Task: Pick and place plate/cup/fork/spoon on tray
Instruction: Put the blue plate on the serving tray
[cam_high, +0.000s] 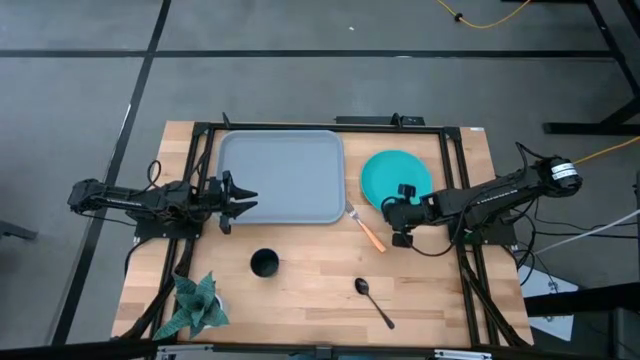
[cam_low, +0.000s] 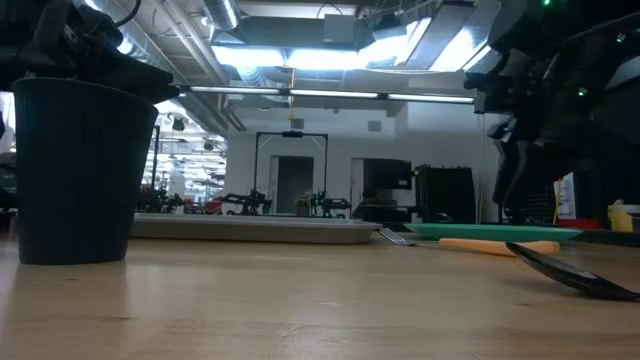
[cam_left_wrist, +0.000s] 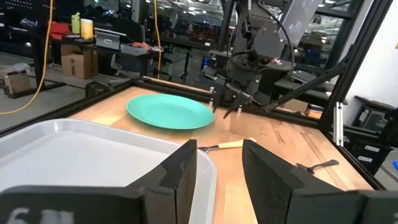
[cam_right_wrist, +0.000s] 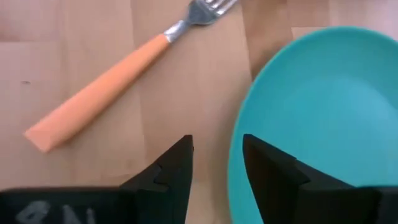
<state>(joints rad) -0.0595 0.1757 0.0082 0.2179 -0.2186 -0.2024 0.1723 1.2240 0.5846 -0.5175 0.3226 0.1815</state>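
A: While the left gripper (cam_high: 246, 197) waits part-open and empty over the grey-blue rectangular tray (cam_high: 282, 176), where's the right?

B: Right gripper (cam_right_wrist: 216, 163), slightly parted, empty, straddles the round turquoise plate (cam_right_wrist: 314, 118) rim; orange-handled metal fork (cam_right_wrist: 118, 66) just beside.

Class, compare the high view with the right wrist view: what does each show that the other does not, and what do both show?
Only the high view shows the tray, the cup, the spoon, a potted plant and the left tool, which waits over the tray's left edge. Only the right wrist view shows, close up, the right tool open just above the plate's rim. Both show the plate and the fork lying on the table, off the tray.
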